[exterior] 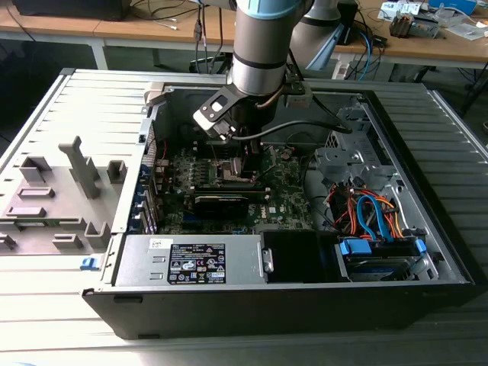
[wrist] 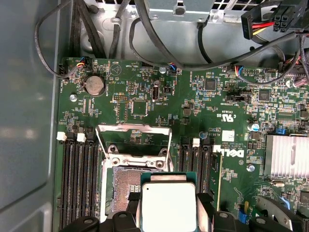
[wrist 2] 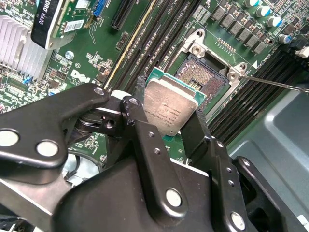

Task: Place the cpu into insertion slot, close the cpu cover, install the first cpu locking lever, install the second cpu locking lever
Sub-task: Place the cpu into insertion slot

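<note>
My gripper [wrist 2: 169, 123] is shut on the cpu [wrist 2: 171, 108], a small square chip with a silvery top and green edge, pinched by its sides between the two black fingers [wrist 2: 193, 133]. In both wrist views the cpu [wrist: 169, 205] hangs slightly tilted above the insertion slot [wrist: 123, 181], overlapping one side of it without being seated. The slot's dark pin field [wrist 2: 203, 72] lies bare. The cpu cover [wrist: 135, 128] stands swung open behind the slot. A thin locking lever [wrist 2: 275, 83] sticks out beside the slot. In the exterior view the gripper [exterior: 232, 162] is down inside the computer case.
Black memory slots [wrist: 79, 183] flank the slot on both sides. A finned heatsink [wrist: 287, 154] sits on the green board. Loose cables [wrist: 159, 48] run along the case wall. The power supply [exterior: 191, 259] and a drive cage with blue and orange cables [exterior: 377, 221] fill the case's near side.
</note>
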`<state>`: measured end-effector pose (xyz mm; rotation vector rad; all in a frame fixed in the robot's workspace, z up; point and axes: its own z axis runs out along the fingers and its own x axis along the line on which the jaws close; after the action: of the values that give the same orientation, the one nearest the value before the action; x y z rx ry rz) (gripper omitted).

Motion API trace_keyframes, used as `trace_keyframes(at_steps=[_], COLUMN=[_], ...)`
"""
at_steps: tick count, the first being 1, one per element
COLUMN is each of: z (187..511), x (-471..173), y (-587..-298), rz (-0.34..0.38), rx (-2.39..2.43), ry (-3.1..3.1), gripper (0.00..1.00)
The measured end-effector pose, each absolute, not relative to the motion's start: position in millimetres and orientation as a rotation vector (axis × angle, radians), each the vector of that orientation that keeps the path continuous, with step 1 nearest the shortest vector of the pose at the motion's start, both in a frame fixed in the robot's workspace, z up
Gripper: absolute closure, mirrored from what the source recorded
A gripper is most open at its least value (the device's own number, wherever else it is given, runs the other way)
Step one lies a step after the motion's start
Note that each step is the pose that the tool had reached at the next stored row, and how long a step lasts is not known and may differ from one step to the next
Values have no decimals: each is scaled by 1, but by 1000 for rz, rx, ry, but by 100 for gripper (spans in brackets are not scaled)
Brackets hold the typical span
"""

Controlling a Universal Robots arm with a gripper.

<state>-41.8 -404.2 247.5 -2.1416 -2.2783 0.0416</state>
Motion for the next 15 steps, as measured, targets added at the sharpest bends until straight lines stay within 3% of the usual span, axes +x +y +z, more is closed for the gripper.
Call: trace_keyframes(at_steps=[15], z=[242], x=[-42], y=[-399], rz=[42], rx=[-2142], ry=[-2278], gripper=[45])
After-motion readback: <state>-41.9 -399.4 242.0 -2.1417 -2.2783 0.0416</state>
